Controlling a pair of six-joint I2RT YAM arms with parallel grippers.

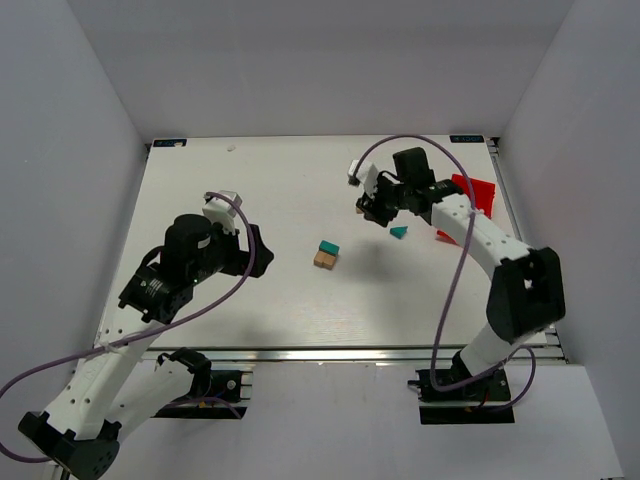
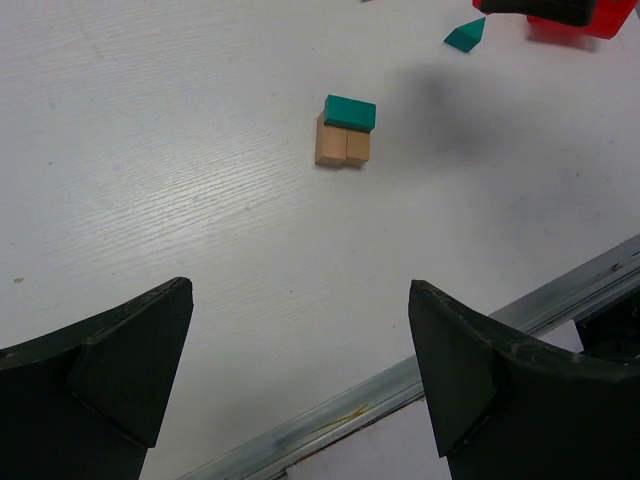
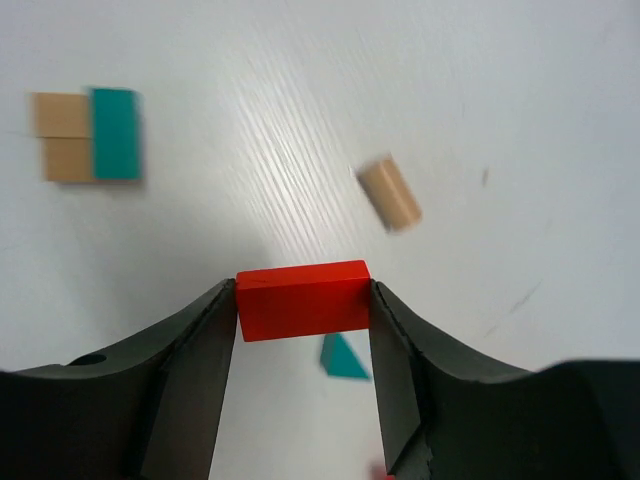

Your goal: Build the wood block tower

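Standing a little to the near side of the tabletop's middle, the wood block tower (image 1: pixel 325 253) is so far only a low start: two tan blocks side by side with a flat teal block (image 2: pixel 350 111) laid across one end. Nothing appears to fasten the pieces, so I judge that a sideways nudge would shift them.

The red block (image 3: pixel 300 300) is off the tabletop, clamped between the fingers of the right tool (image 3: pixel 302 292), which hangs toward the far right quarter. The fingers bear on the block's two short end faces, leaving the long faces free. That hold looks sound. The block is small, rigid and presumably light. Its painted faces look smooth, so a slack grip could let it slide.

The teal wedge (image 1: pixel 399 231) lies loose below and just beside that tool, toward the right edge. It would best be taken by its flat parallel sides, as the slope would likely squeeze out of the fingers. A tan cylinder (image 3: pixel 390 193) lies near it, blurred in the right wrist view. It could roll if touched.

The left tool (image 2: pixel 298 290) is spread wide with nothing in it, hovering toward the left edge and facing the tower. A red bin (image 1: pixel 475 193) sits by the right edge, toward the far right corner.
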